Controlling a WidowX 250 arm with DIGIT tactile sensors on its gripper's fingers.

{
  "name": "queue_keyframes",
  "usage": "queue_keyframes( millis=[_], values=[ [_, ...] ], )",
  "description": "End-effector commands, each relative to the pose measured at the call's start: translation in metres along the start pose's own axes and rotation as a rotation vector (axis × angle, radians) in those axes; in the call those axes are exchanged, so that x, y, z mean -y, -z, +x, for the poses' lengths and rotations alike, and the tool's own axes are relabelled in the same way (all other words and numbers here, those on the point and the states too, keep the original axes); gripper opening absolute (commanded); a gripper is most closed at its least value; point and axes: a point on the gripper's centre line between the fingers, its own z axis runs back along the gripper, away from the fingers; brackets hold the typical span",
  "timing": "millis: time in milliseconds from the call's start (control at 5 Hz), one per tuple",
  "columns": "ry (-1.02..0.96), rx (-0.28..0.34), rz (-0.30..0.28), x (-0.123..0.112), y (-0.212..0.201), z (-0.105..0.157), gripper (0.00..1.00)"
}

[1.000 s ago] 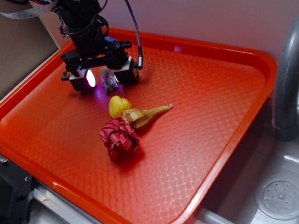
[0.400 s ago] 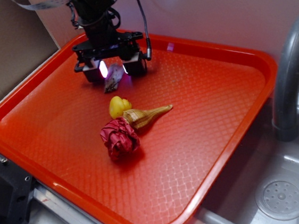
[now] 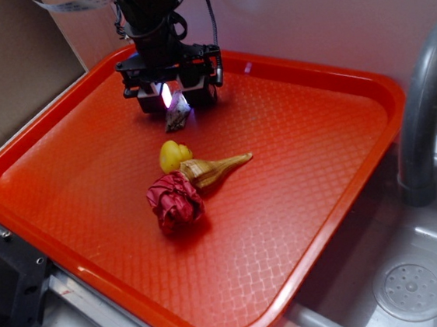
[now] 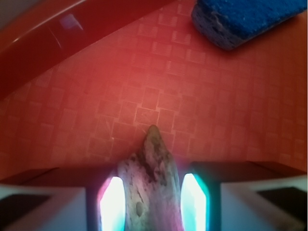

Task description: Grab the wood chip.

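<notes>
My gripper (image 3: 174, 99) is closing on the wood chip (image 3: 176, 118), a rough grey-brown chunk that lies between the jaws on the far part of the orange tray (image 3: 321, 168). In the wrist view the wood chip (image 4: 150, 185) is between the two glowing pads (image 4: 113, 206), its pointed end sticking out ahead of my gripper (image 4: 150, 204) over the tray floor (image 4: 96, 101).
A yellow toy (image 3: 174, 154), a tan ribbed shell (image 3: 213, 167) and a crumpled red piece (image 3: 175, 201) lie mid-tray. A blue sponge (image 4: 240, 19) lies ahead at the upper right of the wrist view, near the tray rim (image 4: 57, 33). A grey faucet (image 3: 424, 111) and sink stand at right.
The gripper has lowered and moved toward the back right of the tray with the wood chip between its jaws.
</notes>
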Motion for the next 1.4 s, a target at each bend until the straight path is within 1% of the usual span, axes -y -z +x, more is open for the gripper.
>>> queue_keyframes(
  millis=[0,200,400,600,800,1000,1200],
  values=[
    [0.000,-0.025,0.028,-0.018,0.002,-0.005,0.00],
    [0.057,-0.074,0.038,-0.021,-0.005,0.000,0.00],
    [0.290,-0.149,-0.023,-0.044,-0.052,0.002,0.00],
    [0.392,-0.148,-0.146,-0.079,-0.095,0.002,0.00],
    [0.416,-0.144,-0.178,-0.081,-0.145,-0.005,0.00],
    [0.403,-0.032,-0.197,-0.083,-0.196,-0.015,0.00],
    [0.455,-0.024,-0.274,-0.089,-0.245,-0.012,0.00]
  ],
)
